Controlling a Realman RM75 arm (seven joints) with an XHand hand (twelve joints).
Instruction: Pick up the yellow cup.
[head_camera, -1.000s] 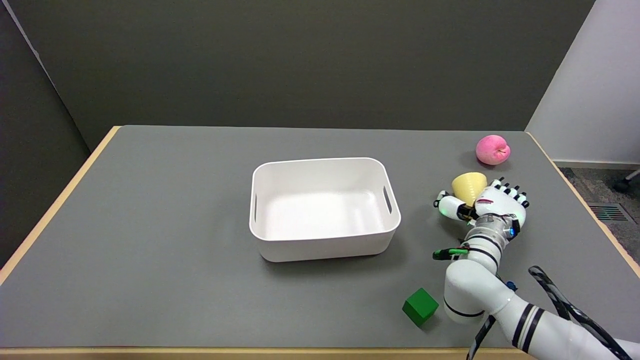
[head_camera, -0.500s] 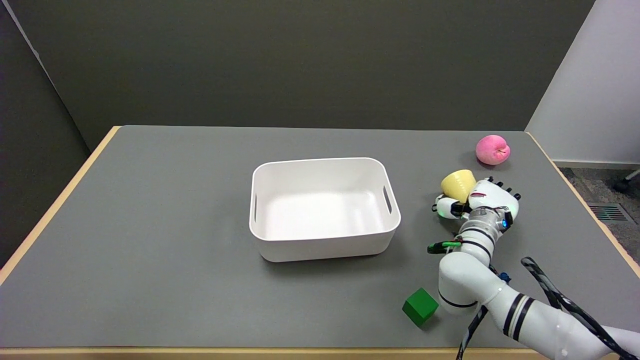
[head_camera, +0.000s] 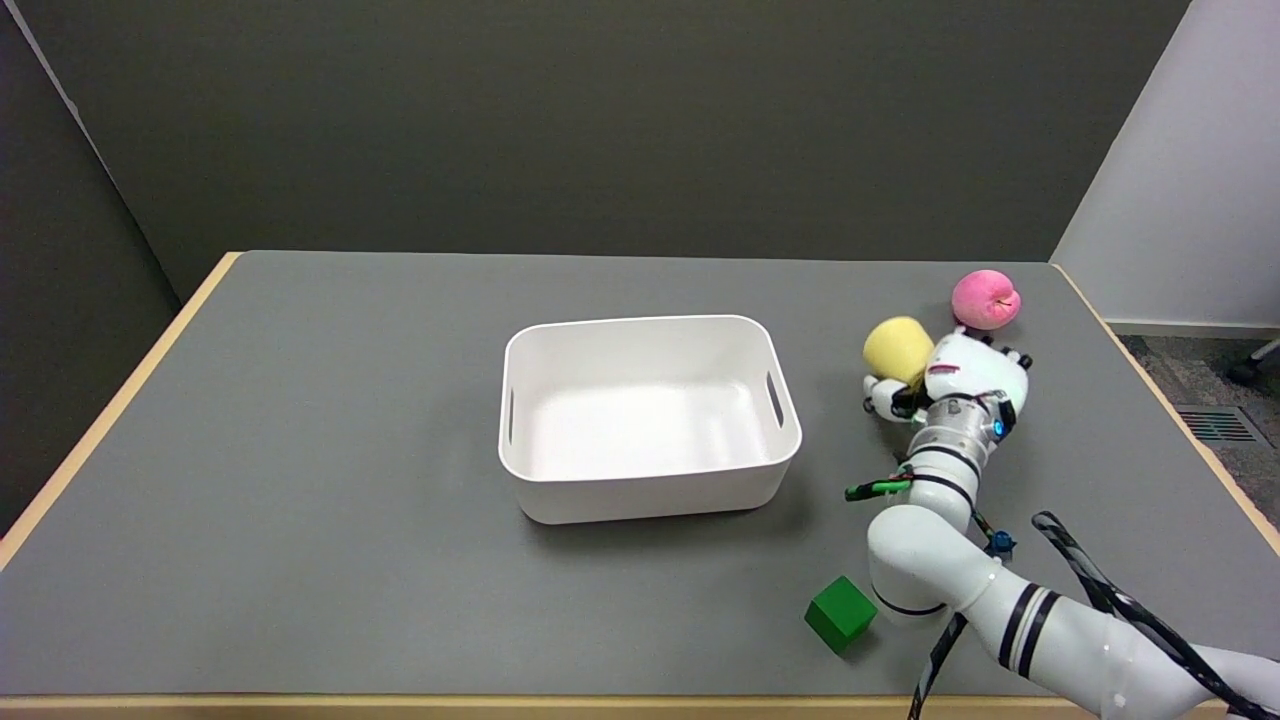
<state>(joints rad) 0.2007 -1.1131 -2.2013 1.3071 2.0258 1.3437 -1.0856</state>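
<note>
I see open bench on the left. The white bin sits mid-bench. The pink apple is close behind my hand.

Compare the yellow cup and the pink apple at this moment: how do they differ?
The yellow cup is gripped by the right hand; the pink apple lies untouched on the table. The cup is pale yellow and tapered, the apple pink and round. The cup sits nearer the white bin. Both are small, on the table's right side.
</note>
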